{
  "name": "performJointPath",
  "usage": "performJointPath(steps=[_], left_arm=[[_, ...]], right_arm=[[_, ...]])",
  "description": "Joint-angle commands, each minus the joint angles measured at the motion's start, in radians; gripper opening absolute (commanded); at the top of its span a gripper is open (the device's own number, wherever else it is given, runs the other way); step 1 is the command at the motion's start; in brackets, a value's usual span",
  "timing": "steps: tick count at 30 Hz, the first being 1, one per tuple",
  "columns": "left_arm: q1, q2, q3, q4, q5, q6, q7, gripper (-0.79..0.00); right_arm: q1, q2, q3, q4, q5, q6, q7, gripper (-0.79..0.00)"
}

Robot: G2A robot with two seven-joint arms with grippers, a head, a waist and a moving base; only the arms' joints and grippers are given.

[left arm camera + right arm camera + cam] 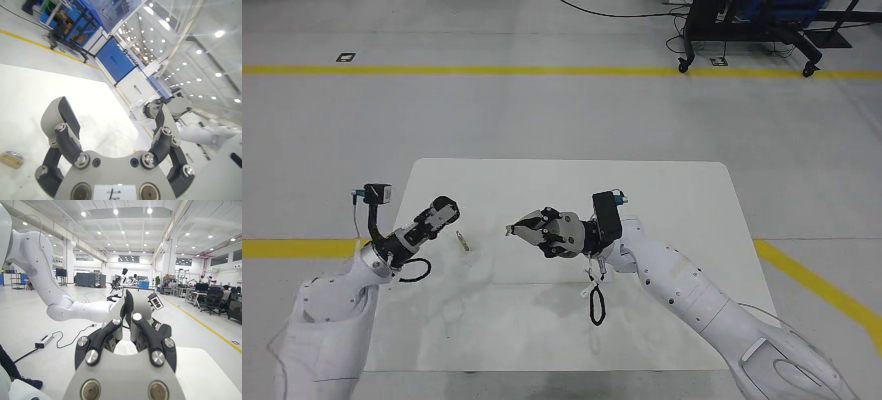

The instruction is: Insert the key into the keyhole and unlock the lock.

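likely first to secure the lock (462, 240): lower the left gripper (113, 106) squarely over its body, clamp firmly, leave the end toward the right gripper (129, 300) free. left gripper spread wide, empty; right gripper clenched, contents impossible to tell. lock flat on the table (642, 180), just beside the left fingertips, farther from the right gripper.

Bright even light from ceiling lamps (115, 211); table (28, 91) glares white; faint shadows; wrist views bowed at edges.
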Motion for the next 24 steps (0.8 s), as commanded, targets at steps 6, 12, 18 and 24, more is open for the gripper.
performJointPath(steps=[6,12,18,24], left_arm=[[-0.185,0.017,0.039,0.278,-0.378,0.228,-0.466,0.000],[-0.185,0.017,0.039,0.278,-0.378,0.228,-0.466,0.000],[-0.185,0.017,0.039,0.278,-0.378,0.228,-0.466,0.000],[-0.185,0.017,0.039,0.278,-0.378,0.228,-0.466,0.000]], right_arm=[[0.000,0.000,0.000,0.000,0.000,0.000,0.000,-0.785],[0.000,0.000,0.000,0.000,0.000,0.000,0.000,-0.785],[0.000,0.000,0.000,0.000,0.000,0.000,0.000,-0.785],[-0.018,-0.001,0.000,-0.001,0.029,0.007,0.027,-0.785]])
